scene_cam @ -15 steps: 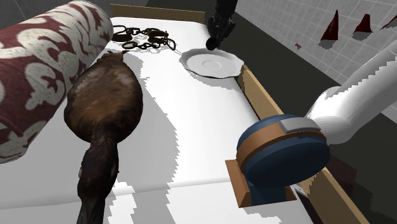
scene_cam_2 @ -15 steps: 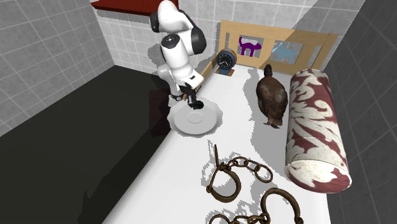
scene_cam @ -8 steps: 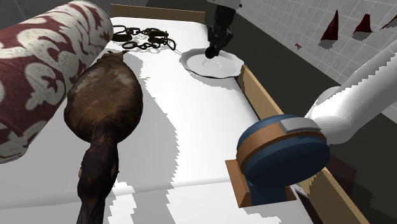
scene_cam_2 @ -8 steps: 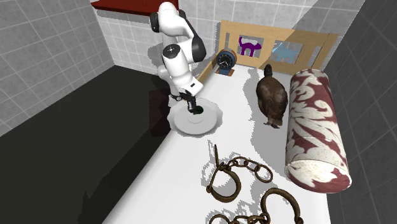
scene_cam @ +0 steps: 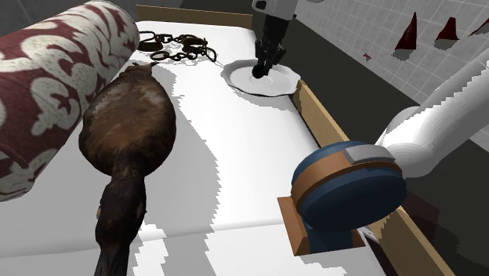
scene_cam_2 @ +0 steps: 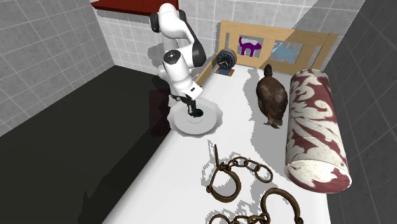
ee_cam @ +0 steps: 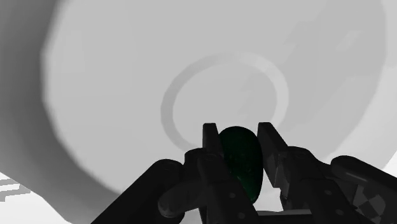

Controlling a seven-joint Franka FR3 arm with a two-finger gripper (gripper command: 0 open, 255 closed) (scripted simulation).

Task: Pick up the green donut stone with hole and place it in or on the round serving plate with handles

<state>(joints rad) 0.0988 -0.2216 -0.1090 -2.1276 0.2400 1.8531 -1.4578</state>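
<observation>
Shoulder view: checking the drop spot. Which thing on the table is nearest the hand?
The white plate: the hand, clasping the green stone, is right over it; shackles, animal and roll lie farther off.

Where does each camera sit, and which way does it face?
Shoulder view: at one end of the white table, looking along it toward the plate; the arm and the tool show.
Second exterior view: across the table, facing the arm over the chains; most of the arm shows.
Wrist view: on the hand, looking down into the plate; the tool's fingers clasp the green stone.
Shared: both exterior views show the tool over the plate, from opposite ends.
</observation>
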